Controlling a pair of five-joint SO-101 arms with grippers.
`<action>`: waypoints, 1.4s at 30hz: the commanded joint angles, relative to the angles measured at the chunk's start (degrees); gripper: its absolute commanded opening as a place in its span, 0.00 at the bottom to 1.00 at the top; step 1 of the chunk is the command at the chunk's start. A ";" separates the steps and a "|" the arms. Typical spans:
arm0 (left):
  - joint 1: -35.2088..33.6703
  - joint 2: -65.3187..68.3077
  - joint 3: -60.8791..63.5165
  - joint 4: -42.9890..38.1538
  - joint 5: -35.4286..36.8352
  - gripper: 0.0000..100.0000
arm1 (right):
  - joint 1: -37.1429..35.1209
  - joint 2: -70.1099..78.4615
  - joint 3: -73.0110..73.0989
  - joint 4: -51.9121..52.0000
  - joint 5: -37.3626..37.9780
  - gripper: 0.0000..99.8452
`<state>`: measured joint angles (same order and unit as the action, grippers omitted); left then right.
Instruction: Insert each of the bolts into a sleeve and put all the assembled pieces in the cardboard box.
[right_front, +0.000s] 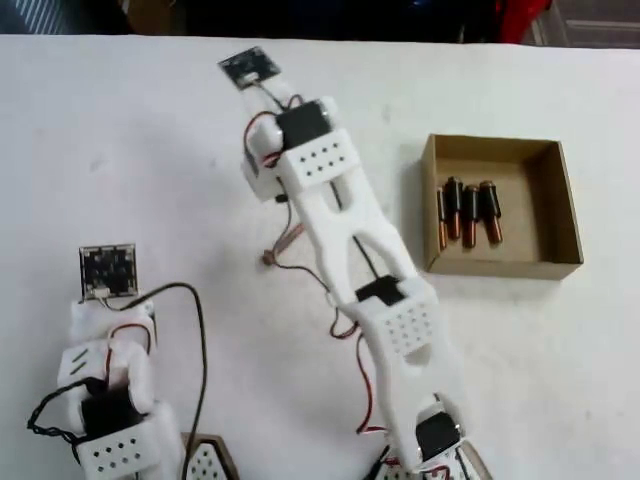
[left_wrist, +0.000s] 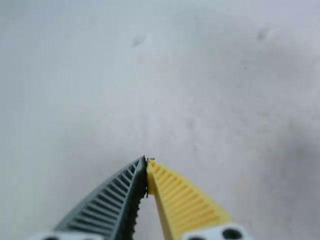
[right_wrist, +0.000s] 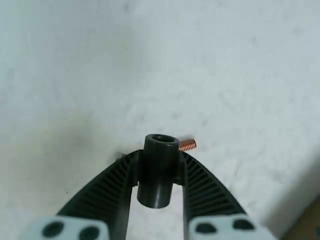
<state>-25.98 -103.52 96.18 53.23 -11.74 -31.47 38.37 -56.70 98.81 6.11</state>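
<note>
Jaws of right gripper clamp a black cylindrical sleeve, bore facing cam. A copper threaded bolt tip peeks past its rim, on white table. Left gripper jaws pressed together, empty. Risk: sleeve tilts in grip, or bolt rolls w/ nothing steadying it, so they misalign. Brown cardboard box holds four copper-and-black pcs.

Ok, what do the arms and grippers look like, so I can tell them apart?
The left arm and right arm have white shells with hole grids, black servos, red and black cables. The left gripper has one grey, one yellow ribbed finger; the right gripper has two black ones. Each wrist carries a dark circuit board.
</note>
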 joint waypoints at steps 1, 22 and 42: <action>1.01 -0.04 -2.02 -0.18 -0.70 0.02 | 1.89 -10.42 7.21 2.59 0.79 0.02; 2.68 -0.04 -1.14 -1.23 -0.70 0.02 | 10.33 -41.36 50.02 -2.95 12.48 0.02; 2.68 -0.04 -1.05 -1.05 -0.70 0.02 | 10.07 -63.52 93.98 -32.92 12.48 0.02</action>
<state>-24.04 -103.52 96.18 53.23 -11.74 -21.71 -22.81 35.25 70.15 17.63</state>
